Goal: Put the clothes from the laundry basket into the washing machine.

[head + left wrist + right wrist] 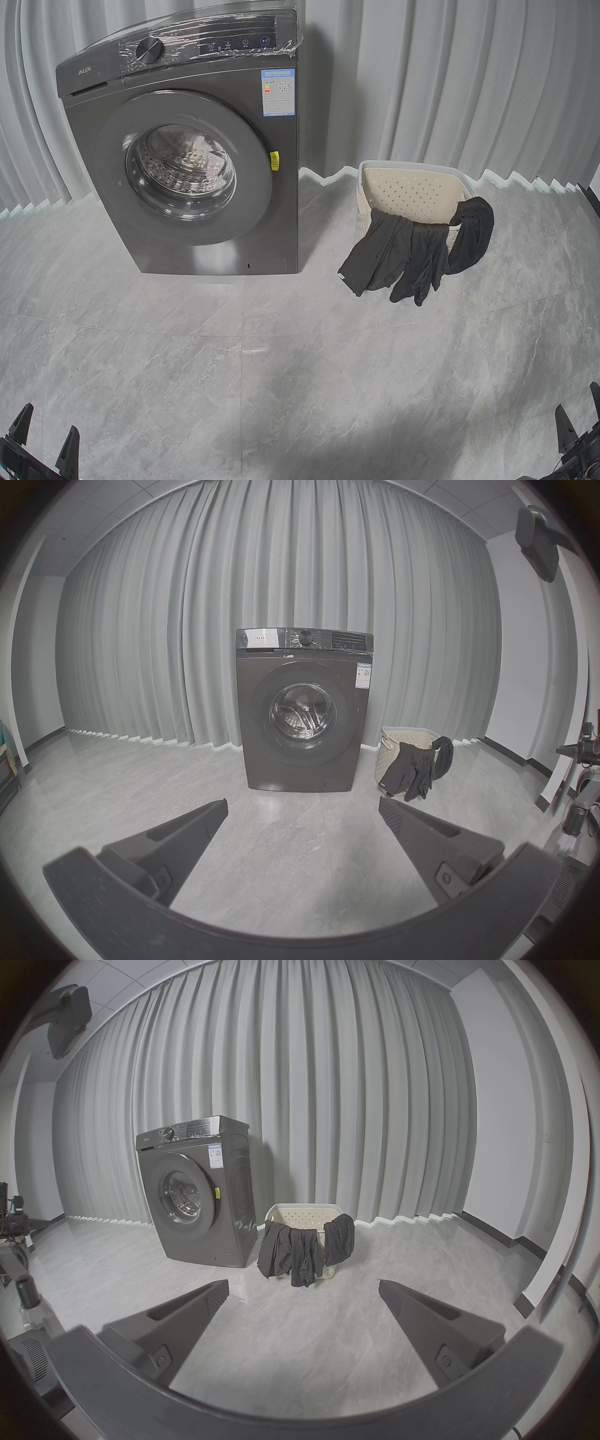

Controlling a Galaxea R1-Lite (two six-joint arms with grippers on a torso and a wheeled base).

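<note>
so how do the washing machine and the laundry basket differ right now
The washing machine is dark grey and tall; the laundry basket is cream and low. The washing machine's round door is slightly open; the laundry basket is open-topped, with dark clothes draped over its front rim. Both stand on the floor before the curtain.

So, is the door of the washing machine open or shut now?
Open, slightly. The round door stands a little off the front of the washing machine, with a gap at its right edge.
</note>
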